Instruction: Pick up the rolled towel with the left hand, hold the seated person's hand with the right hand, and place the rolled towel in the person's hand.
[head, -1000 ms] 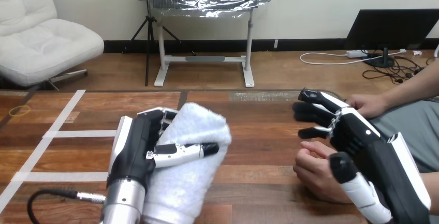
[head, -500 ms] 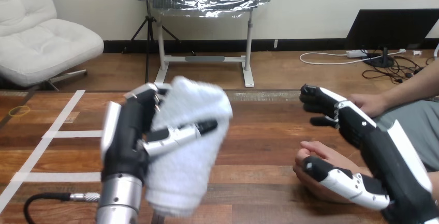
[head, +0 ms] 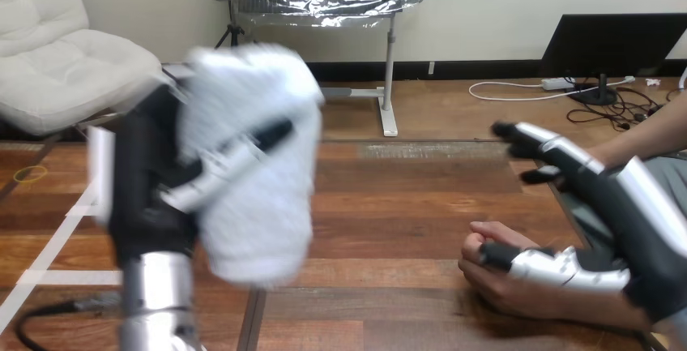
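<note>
Left hand (head: 150,189) – fingers and thumb curled round the towel (head: 259,173), firm hold, roll upright in the grip. Since a second ago it has risen well clear of the surface (head: 389,205) and drifted to its own side; the towel's lower end now hangs free in the air. Pick-up looks done; the carry across has yet to start.

Right hand (head: 624,221) – fingers stretched straight ahead, thumb out over the person's hand (head: 490,274). A second ago that thumb stood beside the person's hand; it has since swung over it. Reads as an open hand, not a closed grasp.

Person's hand lies loosely cupped under the right thumb, resting on the surface, well apart from the towel.

Hard to make out – the left hand and towel are smeared by motion, so finger placement on the roll is unclear. The person's wrist is partly hidden by the right thumb; whether the thumb presses down, cannot tell.
</note>
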Available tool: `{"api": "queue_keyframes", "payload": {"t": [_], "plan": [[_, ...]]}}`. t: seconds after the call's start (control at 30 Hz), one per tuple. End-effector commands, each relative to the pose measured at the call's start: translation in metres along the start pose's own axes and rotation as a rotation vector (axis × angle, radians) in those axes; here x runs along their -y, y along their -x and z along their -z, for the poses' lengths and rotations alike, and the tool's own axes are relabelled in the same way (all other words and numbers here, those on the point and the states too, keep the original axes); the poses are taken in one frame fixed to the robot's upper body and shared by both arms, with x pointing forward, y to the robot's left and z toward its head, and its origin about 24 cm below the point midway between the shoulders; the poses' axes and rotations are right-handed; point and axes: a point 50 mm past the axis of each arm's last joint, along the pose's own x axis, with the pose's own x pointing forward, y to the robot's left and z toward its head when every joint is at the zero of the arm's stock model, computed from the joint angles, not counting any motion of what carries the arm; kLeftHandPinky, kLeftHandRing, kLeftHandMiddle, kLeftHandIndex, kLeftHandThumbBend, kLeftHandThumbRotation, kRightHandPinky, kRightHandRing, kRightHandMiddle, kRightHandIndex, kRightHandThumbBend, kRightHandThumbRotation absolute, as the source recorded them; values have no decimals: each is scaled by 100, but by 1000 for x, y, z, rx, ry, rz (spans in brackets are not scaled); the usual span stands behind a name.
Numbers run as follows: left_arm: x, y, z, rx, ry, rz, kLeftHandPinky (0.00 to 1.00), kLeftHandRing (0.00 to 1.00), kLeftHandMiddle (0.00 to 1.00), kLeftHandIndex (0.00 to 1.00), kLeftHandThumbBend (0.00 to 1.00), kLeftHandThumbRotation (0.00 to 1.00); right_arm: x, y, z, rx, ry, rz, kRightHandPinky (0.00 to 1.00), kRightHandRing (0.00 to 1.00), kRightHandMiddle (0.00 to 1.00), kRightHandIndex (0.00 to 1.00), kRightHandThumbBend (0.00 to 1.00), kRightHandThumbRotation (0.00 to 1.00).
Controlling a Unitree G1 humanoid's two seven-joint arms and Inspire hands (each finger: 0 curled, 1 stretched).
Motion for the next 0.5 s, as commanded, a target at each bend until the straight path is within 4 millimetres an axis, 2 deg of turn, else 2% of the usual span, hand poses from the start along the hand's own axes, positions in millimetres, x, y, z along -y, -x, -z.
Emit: {"api": "queue_keyframes", "payload": {"t": [0.0, 0.3, 0.47], "plan": [[12, -18, -31, 196, 115, -2, 19, 26, 33, 37, 45, 0, 22, -14, -8, 48, 84, 12, 77, 89, 91, 87, 100, 45], [11, -19, -28, 203, 139, -7, 18, 25, 32, 36, 42, 0, 34, -17, -4, 16, 118, -38, 77, 89, 91, 88, 100, 35], [10, -20, -26, 201, 146, -7, 18, 25, 32, 36, 42, 0, 40, -18, -2, 0, 153, -69, 82, 90, 91, 89, 99, 28]]}}
